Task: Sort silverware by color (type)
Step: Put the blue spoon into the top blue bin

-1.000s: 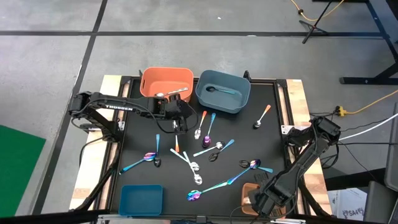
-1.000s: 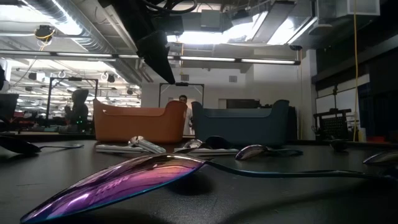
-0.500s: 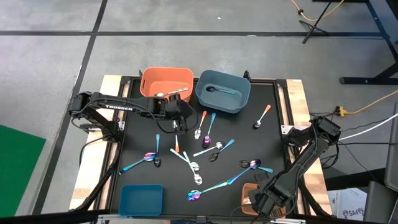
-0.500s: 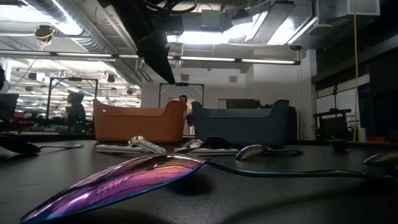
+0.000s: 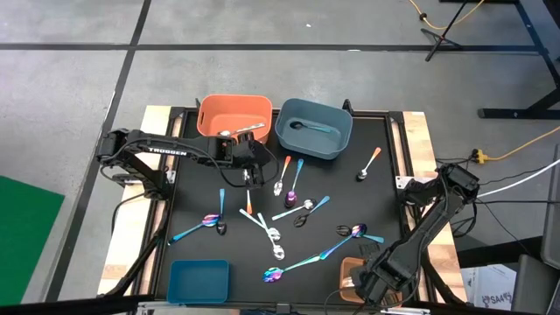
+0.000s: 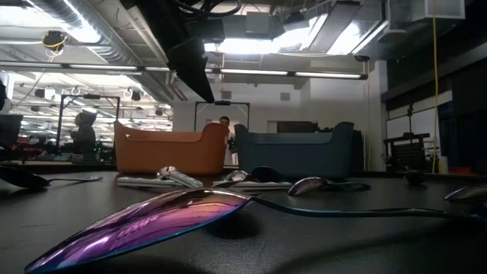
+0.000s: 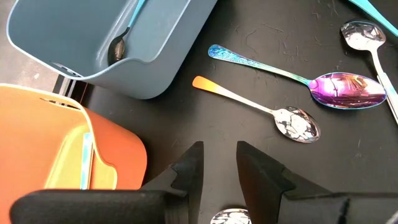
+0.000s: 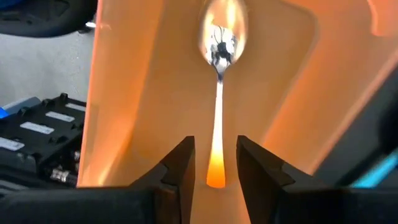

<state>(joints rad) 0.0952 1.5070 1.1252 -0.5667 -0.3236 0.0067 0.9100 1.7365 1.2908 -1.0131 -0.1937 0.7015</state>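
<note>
The left gripper (image 5: pixel 248 168) hangs over the far-left part of the black table (image 5: pixel 385 166), just in front of the orange bin (image 5: pixel 233 115). In its wrist view the two dark fingers (image 7: pixel 191 168) stand a narrow gap apart with nothing between them, though a silver spoon bowl (image 7: pixel 227 217) shows just below the gap.

Ahead of that gripper lie an orange-handled spoon (image 7: pixel 261 110) and, just beyond it, an iridescent spoon (image 7: pixel 311 78), side by side but apart. The blue bin (image 5: pixel 313 129) stands to the right of the orange one and holds a dark spoon (image 7: pixel 120 42).

The right gripper (image 5: pixel 360 278) is at the near right corner, over a small orange tray (image 5: pixel 353 265). Its fingers (image 8: pixel 180 163) are slightly parted and grip nothing; an orange-handled spoon (image 8: pixel 217 87) lies flat in the tray, in line with the gap.

More spoons are scattered across the middle of the table: a teal-handled one (image 5: pixel 191 228) at the left, crossed silver ones (image 5: pixel 265 228) in the centre, a long iridescent one (image 5: pixel 302 262) toward the near edge, and an orange-handled one (image 5: pixel 368 164) on the far right. A second blue bin (image 5: pixel 199 282) sits at the near left corner.
</note>
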